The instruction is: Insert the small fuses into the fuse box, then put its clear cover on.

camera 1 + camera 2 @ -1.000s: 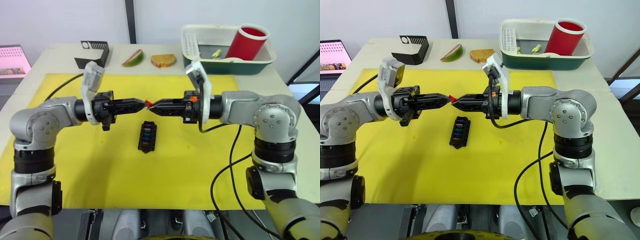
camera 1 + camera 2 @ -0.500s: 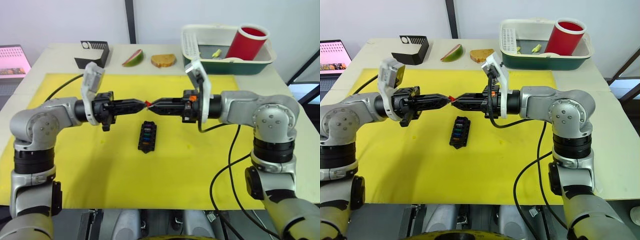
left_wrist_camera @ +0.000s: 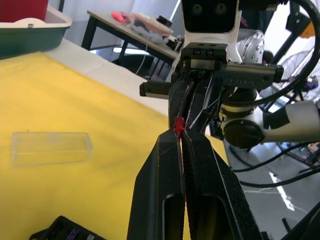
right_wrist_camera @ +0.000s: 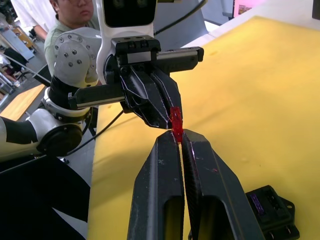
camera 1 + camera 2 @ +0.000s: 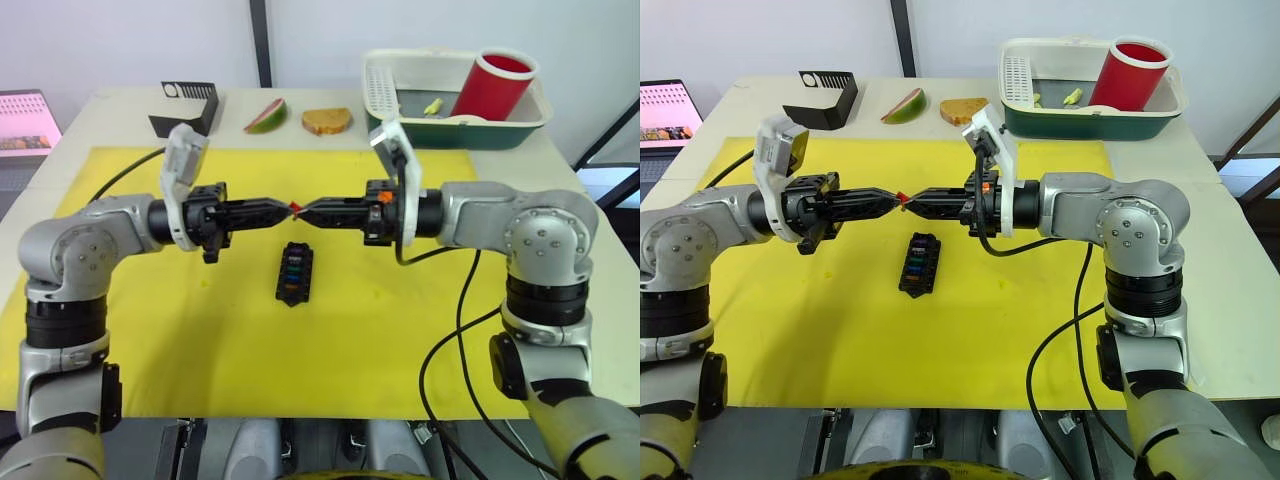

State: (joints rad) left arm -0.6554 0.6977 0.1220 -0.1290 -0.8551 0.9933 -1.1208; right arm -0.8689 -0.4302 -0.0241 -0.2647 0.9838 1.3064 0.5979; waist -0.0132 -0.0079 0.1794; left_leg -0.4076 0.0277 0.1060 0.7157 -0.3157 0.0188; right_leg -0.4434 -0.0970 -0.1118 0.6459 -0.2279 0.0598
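My left gripper (image 5: 292,207) and right gripper (image 5: 303,209) meet tip to tip in the air over the yellow mat (image 5: 200,330). A tiny red fuse (image 5: 297,207) is pinched where the tips meet. In the wrist views, the red fuse (image 3: 178,125) sits in both pairs of closed fingertips. Just nearer to me than the tips, the black fuse box (image 5: 294,272) lies on the mat with several coloured fuses in its slots. The clear cover (image 3: 51,148) rests flat on the mat beyond the fuse box's corner (image 3: 60,232).
At the back of the table stand a black slotted stand (image 5: 188,108), a fruit slice (image 5: 266,115), a bread piece (image 5: 327,120) and a green basin (image 5: 455,125) with a red cup (image 5: 495,85). A laptop (image 5: 25,120) sits far left. A person (image 4: 75,15) sits behind.
My right gripper has closed its jaws on the red fuse at my left gripper's tips. The fuse box has not moved.
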